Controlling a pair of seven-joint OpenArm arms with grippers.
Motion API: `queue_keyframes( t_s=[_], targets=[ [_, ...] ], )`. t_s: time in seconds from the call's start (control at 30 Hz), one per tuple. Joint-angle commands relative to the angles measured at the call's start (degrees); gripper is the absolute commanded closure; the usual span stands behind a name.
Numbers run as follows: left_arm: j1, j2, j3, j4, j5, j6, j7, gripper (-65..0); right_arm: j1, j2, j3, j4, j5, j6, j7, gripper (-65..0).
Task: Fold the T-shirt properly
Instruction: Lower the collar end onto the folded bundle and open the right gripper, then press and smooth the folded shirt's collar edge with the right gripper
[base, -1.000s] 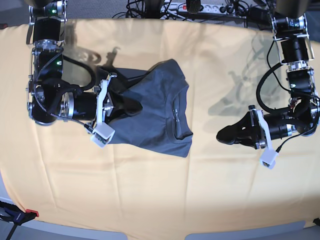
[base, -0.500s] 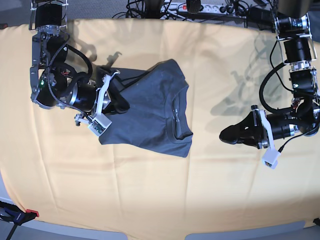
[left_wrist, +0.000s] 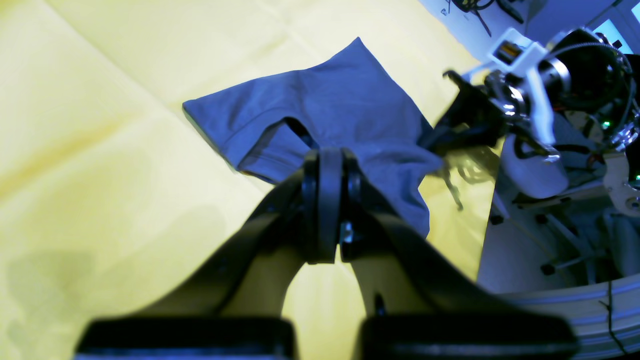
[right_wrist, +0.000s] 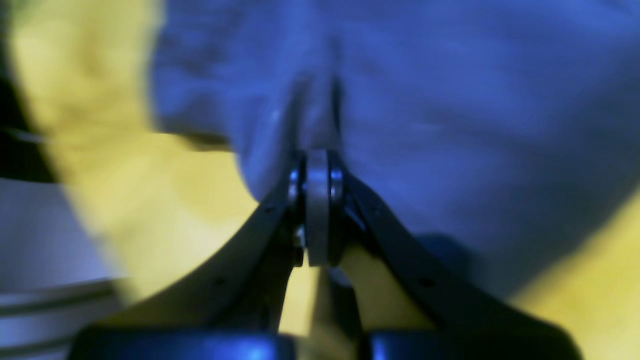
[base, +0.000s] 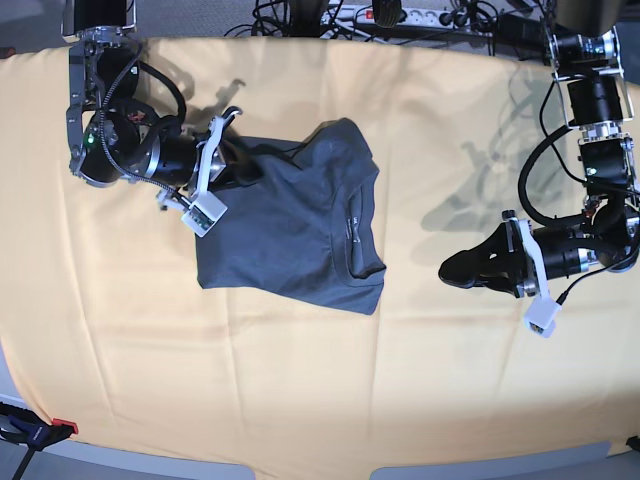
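Fabric fills the centre-left of the base view: the dark slate-grey T-shirt lies partly folded on the yellow-orange tablecloth, its round ribbed collar facing the right of the frame and its lower hem at the left end of the bundle. One upper corner of the shirt lies on the table beneath the right gripper, which sits at the upper left of the frame.

In the right wrist view the right gripper has its two black fingers pressed together with nothing between them, the blue-grey T-shirt cloth lying beyond them. That picture is blurred, so the exact folds of the cloth cannot be made out.

At the right of the base view the left gripper hangs over bare tablecloth, well apart from the shirt. The left wrist view shows the left gripper with its fingers closed against each other and nothing between them; beyond them lies the T-shirt, collar side nearest, on the tablecloth, with the other arm at the upper right of that frame.

A power strip and tangled cables sit beyond the top edge of the table.
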Motion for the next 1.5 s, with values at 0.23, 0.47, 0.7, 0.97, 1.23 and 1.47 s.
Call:
queue_keyframes(
  t_s=[0.23, 0.47, 0.7, 0.97, 1.23, 1.47],
  targets=[
    [-1.25, -0.96, -0.44, 0.76, -1.41, 0.07, -0.86, 0.0, 3.65, -0.72, 0.26, 1.03, 18.69, 0.17, -1.97, 0.0],
    [-1.25, -1.31, -0.44, 0.74, -1.41, 0.04, -0.86, 0.0, 3.89, -6.25, -0.68, 1.03, 21.79, 0.17, -7.5, 0.0],
    [-1.27, -1.97, -0.44, 0.74, -1.41, 0.02, -0.86, 0.0, 3.89, -8.85, -11.32, 1.03, 15.85, 0.17, -9.51, -40.5],
    [-1.27, -5.68, -0.44, 0.76, -1.41, 0.02, -0.86, 0.0, 3.96, -8.79, -24.39, 1.01, -29.33, 0.17, 13.42, -40.5],
    [-1.29, -7.85, -0.5, 0.76, -1.41, 0.04, -0.86, 0.0, 3.87, -7.89, -24.59, 0.68, -36.5, -0.42, 15.37, -21.2],
    [-1.27, -7.82, -0.5, 0.76, -1.41, 0.07, -0.86, 0.0, 3.87, -6.45, -24.59, -2.4, -37.77, -0.39, 17.27, -17.3]
  ],
)
